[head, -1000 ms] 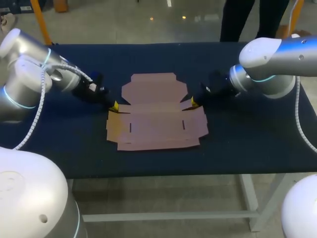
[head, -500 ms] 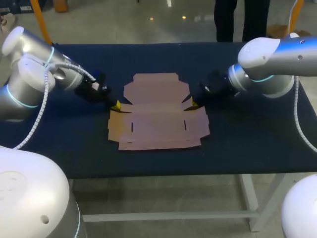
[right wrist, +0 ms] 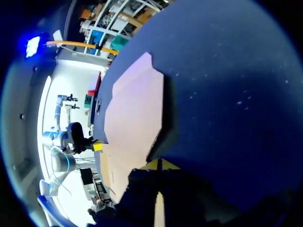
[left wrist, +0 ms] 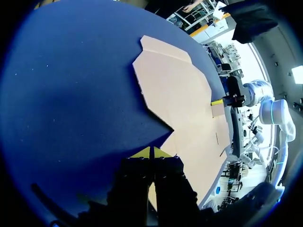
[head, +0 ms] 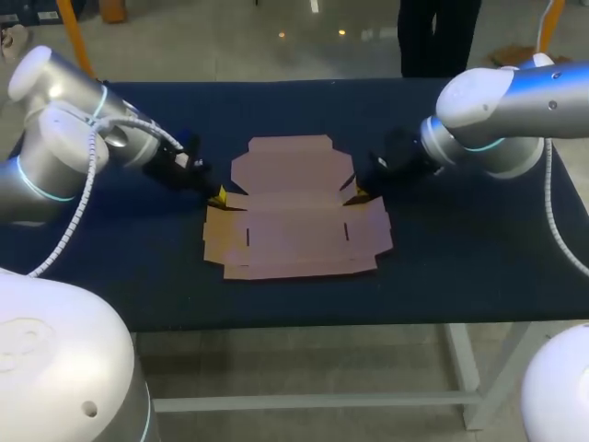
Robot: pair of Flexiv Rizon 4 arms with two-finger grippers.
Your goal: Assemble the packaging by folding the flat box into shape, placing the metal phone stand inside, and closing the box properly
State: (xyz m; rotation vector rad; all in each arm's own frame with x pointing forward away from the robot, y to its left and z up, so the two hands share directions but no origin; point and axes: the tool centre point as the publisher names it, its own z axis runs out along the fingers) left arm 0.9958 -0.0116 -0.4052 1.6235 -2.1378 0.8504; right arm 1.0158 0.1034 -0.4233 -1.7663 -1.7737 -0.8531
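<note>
On navy table (head: 465, 267), flat notched tan cardboard box (head: 294, 226) between two clenched jaws

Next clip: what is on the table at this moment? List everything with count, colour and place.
flat box: one, light brown cardboard, lying unfolded at the table's middle
table: one, dark blue top, under the box
left arm: one, white and silver, entering from the left
left gripper: one, black with yellow tips, jaws closed on the flat box's left edge
right arm: one, white and silver, entering from the right
right gripper: one, black with yellow tips, jaws closed on the flat box's right edge
</note>
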